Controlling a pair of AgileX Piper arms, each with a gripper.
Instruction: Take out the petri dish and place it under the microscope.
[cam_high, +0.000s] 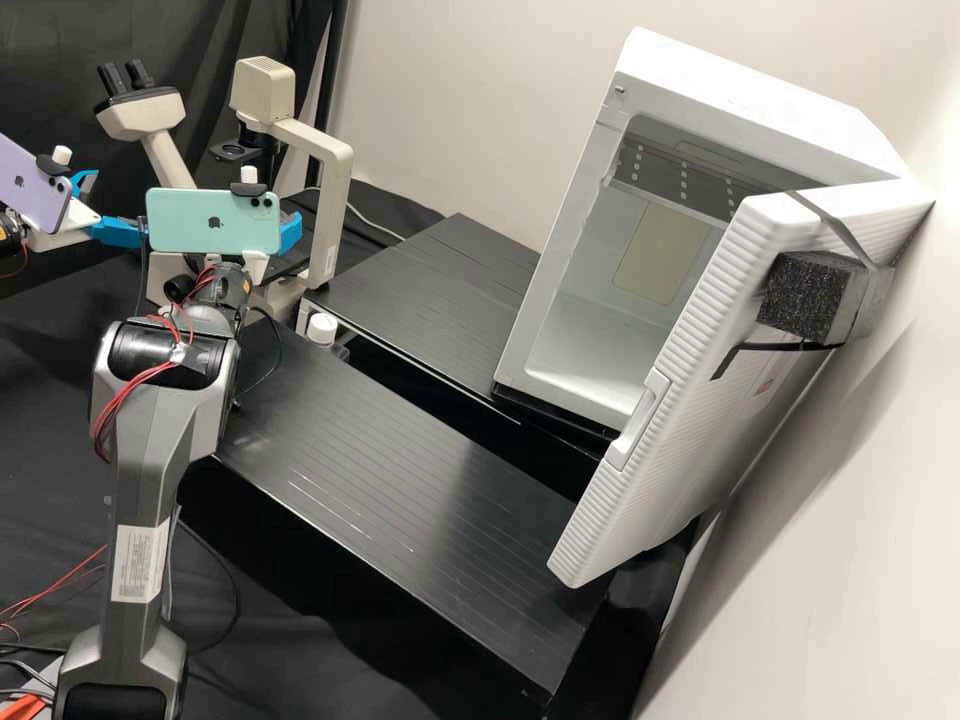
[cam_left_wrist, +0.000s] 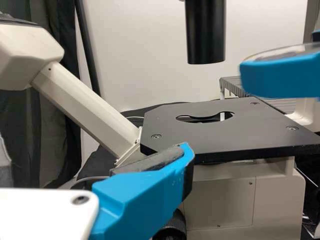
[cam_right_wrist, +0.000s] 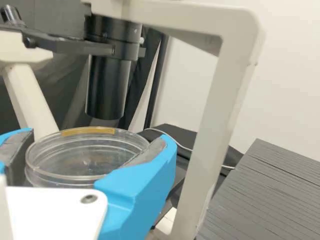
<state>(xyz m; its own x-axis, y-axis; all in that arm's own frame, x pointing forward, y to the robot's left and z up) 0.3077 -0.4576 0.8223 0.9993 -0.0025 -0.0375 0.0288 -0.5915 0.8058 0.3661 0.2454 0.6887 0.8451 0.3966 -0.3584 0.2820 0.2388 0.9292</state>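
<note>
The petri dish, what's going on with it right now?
The right arm's end effector has the petri dish gripped between its two blue fingers, held up close to the microscope. The dish is not on the black stage yet, so the placing is still to be done. The left arm's end effector is near the microscope too, open and holding nothing. Over on the other side, the door of the white cabinet stands open.

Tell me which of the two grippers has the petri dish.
The right gripper: its blue fingers hold the clear petri dish, with an orange-tan strip at its rim. The left gripper stands open without a dish.
</note>
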